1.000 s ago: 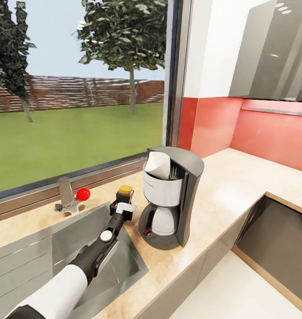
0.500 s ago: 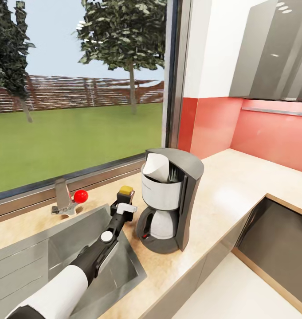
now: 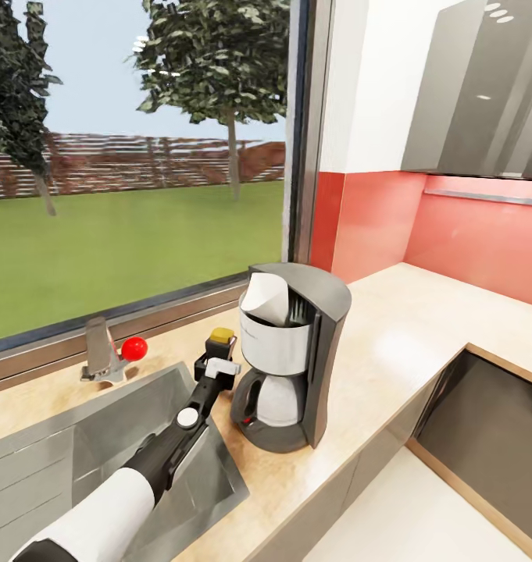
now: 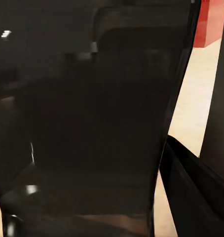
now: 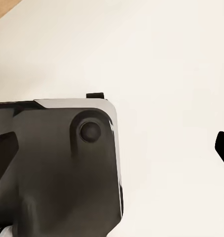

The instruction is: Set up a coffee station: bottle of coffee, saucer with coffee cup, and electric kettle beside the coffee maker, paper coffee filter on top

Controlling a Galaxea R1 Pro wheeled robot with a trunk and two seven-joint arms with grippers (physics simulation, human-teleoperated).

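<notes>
Grey steel sink (image 3: 31, 460) lies inset at the left of the wood-grain counter (image 3: 422, 336), with a tap (image 3: 98, 351) and a red ball (image 3: 133, 348) by the window. Over the basin's right edge the left arm reaches out, and the left tool (image 3: 216, 364) looks clamped on the bottle of coffee (image 3: 221, 336), whose yellow cap stands up just above the fingers; the left wrist view shows dark glass pressed close between them. The bottle seems to rest on, or just over, the counter beside the coffee maker (image 3: 289, 355), close to its left flank. I judge it stiff, smooth and fairly light, likely slippery and breakable, so a firm hold around the mid-body suits it. A white paper filter (image 3: 267, 298) sits on top of the machine. Whether the right tool is apart or together I cannot tell
</notes>
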